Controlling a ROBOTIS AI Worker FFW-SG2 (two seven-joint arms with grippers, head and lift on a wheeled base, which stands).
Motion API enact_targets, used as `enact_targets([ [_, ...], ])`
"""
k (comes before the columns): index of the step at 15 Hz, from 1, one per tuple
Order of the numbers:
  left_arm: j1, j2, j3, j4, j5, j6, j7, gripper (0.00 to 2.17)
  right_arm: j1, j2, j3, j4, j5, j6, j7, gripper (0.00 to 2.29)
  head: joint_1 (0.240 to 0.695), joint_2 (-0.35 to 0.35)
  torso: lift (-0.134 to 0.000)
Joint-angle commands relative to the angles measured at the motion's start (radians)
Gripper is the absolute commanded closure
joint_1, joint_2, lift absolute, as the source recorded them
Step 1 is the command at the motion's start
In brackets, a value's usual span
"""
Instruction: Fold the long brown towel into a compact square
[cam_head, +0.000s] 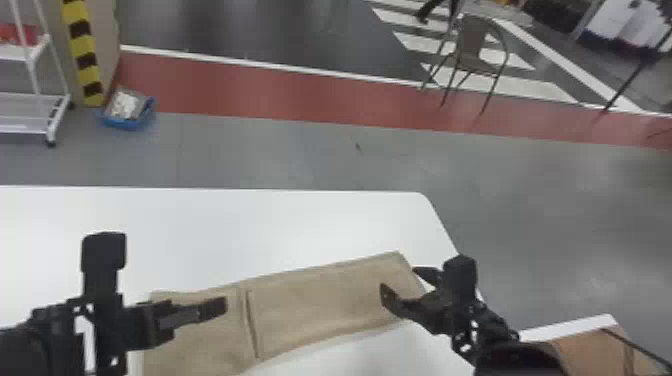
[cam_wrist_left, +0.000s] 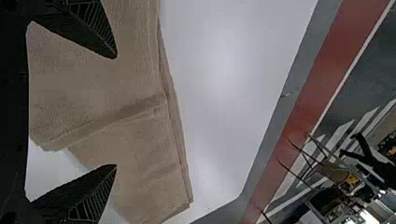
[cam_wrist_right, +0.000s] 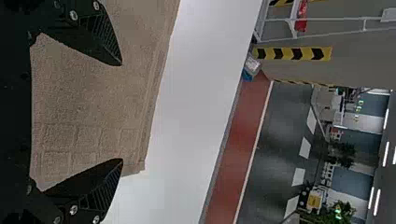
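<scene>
Across a white surface (cam_head: 300, 225), the brown towel (cam_head: 325, 300) lies in a long strip running from the robot's left to its right, its right end angled somewhat away from the robot. The right hand (cam_wrist_right: 122, 112), its fingers spread wide and gripping nothing, hovers by that end and is the nearer of the two to it; the left hand (cam_wrist_left: 116, 111), also wide and empty, is poised over the other part, left of a crosswise crease (cam_head: 251, 322). The next fold likely turns on that layout: an end must travel along the strip's length, and the right hand looks best placed to lift the right one inward. The head view gives the towel's full slant between the hands, while the left wrist view picks out layered edges (cam_wrist_left: 175, 135) along its far side, which could slip apart if only the top one is pinched. The right wrist view details woven squares (cam_wrist_right: 86, 140) near the right end.
</scene>
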Motion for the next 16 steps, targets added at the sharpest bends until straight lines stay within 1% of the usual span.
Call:
enact_targets([
  [1, 0.032, 0.017, 0.035, -0.025, -0.126, -0.112, -0.009, 0.09, -0.011, 0.035, 0.016, -0.068, -0.066, 0.152, 0.000, 0.21, 0.695, -0.350, 0.000],
  [2, 0.046, 0.037, 0.051, -0.030, -0.144, -0.174, -0.014, 0.09, -0.011, 0.060, 0.017, -0.108, -0.093, 0.210, 0.005, 0.21, 0.695, -0.350, 0.000],
  [3, 0.052, 0.060, 0.058, -0.030, -0.144, -0.229, -0.017, 0.09, -0.004, 0.083, 0.022, -0.152, -0.112, 0.262, 0.006, 0.21, 0.695, -0.345, 0.000],
  [4, 0.061, 0.084, 0.061, -0.031, -0.146, -0.281, -0.015, 0.09, 0.002, 0.112, 0.027, -0.203, -0.139, 0.323, 0.006, 0.21, 0.695, -0.308, 0.000],
  [5, 0.072, 0.101, 0.081, -0.033, -0.147, -0.324, -0.023, 0.09, 0.006, 0.126, 0.034, -0.244, -0.184, 0.397, 0.005, 0.21, 0.695, -0.278, 0.000],
  [6, 0.081, 0.110, 0.107, -0.036, -0.147, -0.343, -0.032, 0.09, 0.006, 0.126, 0.045, -0.276, -0.233, 0.489, 0.000, 0.21, 0.695, -0.218, 0.000],
  [7, 0.082, 0.112, 0.123, -0.036, -0.147, -0.355, -0.040, 0.09, 0.008, 0.126, 0.056, -0.302, -0.258, 0.566, -0.001, 0.22, 0.695, -0.189, 0.000],
  [8, 0.087, 0.112, 0.137, -0.034, -0.147, -0.370, -0.044, 0.09, 0.008, 0.126, 0.073, -0.327, -0.259, 0.621, -0.008, 0.22, 0.695, -0.166, 0.000],
  [9, 0.089, 0.118, 0.140, -0.033, -0.147, -0.382, -0.044, 0.09, 0.011, 0.126, 0.099, -0.345, -0.259, 0.667, -0.015, 0.28, 0.695, -0.144, 0.000],
  [10, 0.090, 0.119, 0.140, -0.030, -0.146, -0.395, -0.044, 0.09, 0.016, 0.126, 0.128, -0.356, -0.264, 0.707, -0.032, 0.28, 0.695, -0.102, 0.000],
  [11, 0.092, 0.119, 0.149, -0.030, -0.147, -0.410, -0.047, 0.10, 0.025, 0.126, 0.174, -0.371, -0.264, 0.738, -0.057, 0.28, 0.695, -0.084, 0.000],
  [15, 0.082, 0.126, 0.156, -0.003, -0.149, -0.450, -0.049, 0.11, 0.019, 0.126, 0.320, -0.379, -0.259, 0.814, -0.101, 0.29, 0.695, -0.002, 0.000],
  [16, 0.079, 0.127, 0.158, 0.009, -0.149, -0.468, -0.047, 0.11, 0.009, 0.126, 0.343, -0.379, -0.261, 0.836, -0.106, 0.29, 0.695, 0.036, 0.000],
])
